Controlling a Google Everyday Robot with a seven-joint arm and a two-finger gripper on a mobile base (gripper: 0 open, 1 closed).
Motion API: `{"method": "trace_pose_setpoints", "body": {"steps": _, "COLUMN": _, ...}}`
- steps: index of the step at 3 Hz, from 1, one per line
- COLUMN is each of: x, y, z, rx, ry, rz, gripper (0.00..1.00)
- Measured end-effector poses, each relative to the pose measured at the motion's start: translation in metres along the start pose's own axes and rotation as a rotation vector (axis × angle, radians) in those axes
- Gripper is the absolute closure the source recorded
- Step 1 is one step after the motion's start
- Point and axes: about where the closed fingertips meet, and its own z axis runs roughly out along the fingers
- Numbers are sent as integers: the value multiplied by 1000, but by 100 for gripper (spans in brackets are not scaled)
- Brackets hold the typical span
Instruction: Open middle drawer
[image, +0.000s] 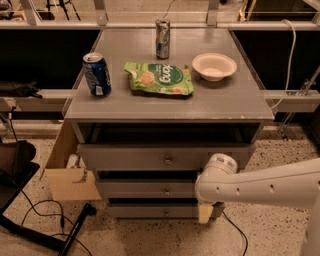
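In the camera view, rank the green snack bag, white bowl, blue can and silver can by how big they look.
1. green snack bag
2. white bowl
3. blue can
4. silver can, though it stands farther back, so the two cans may really match.
The tool hangs low, before the bottom drawer at its right end.
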Motion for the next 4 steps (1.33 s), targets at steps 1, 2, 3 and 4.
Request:
{"method": "trace_pose_setpoints", "body": {"steps": 1, "x": -1, "y": -11, "z": 21, "rx": 3, "ry": -27, "rz": -15, "gripper": 0}}
{"method": "trace_pose_setpoints", "body": {"steps": 2, "x": -1, "y": -17, "z": 41, "rx": -6, "ry": -56, "rz": -11, "gripper": 0}}
{"method": "trace_pose_setpoints", "body": {"steps": 3, "x": 0, "y": -17, "z": 54, "rx": -13, "ry": -83, "rz": -4, "gripper": 19}}
{"method": "trace_pose_setpoints", "body": {"steps": 4, "x": 15, "y": -3, "z": 63, "rx": -38, "ry": -82, "rz": 15, "gripper": 42}}
